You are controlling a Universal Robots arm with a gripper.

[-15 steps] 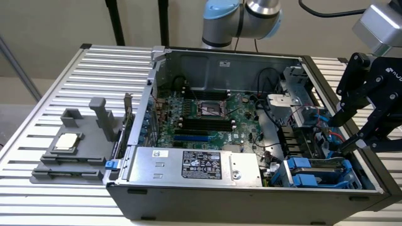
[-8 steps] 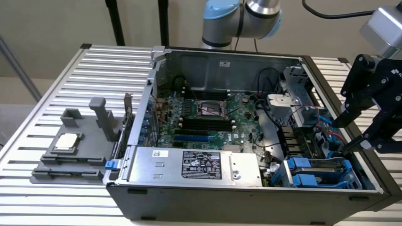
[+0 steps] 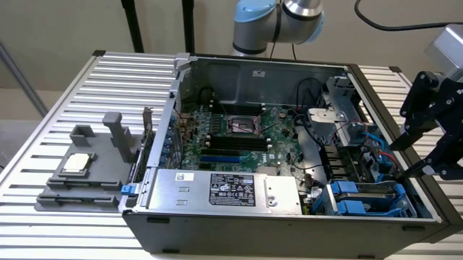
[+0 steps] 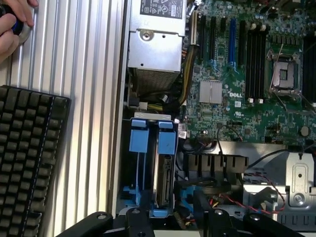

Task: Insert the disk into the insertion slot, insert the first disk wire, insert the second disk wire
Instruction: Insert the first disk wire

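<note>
A robot arm's gripper (image 3: 412, 160) hovers over the drive corner of an open computer case (image 3: 289, 230), its jaws partly spread and, as far as can be seen, holding nothing. In the wrist view the disk (image 4: 164, 183) stands on edge in its bright blue frame, apparently already seated in the insertion slot (image 3: 340, 196), just beside the silver power-supply box (image 3: 224, 189). That suggests the first step is done and the wire work is in hand, though no connector can be seen plugged into the drive. Thin red and black wires (image 4: 232, 200) lie loose in the crowded space next to the bay, near the edge of the green board (image 3: 246, 142). Judging from this, seating a disk wire calls for a narrow, square grip on a small plug and a straight push toward the drive's end, clear of the neighbouring cables and metal brackets.
</note>
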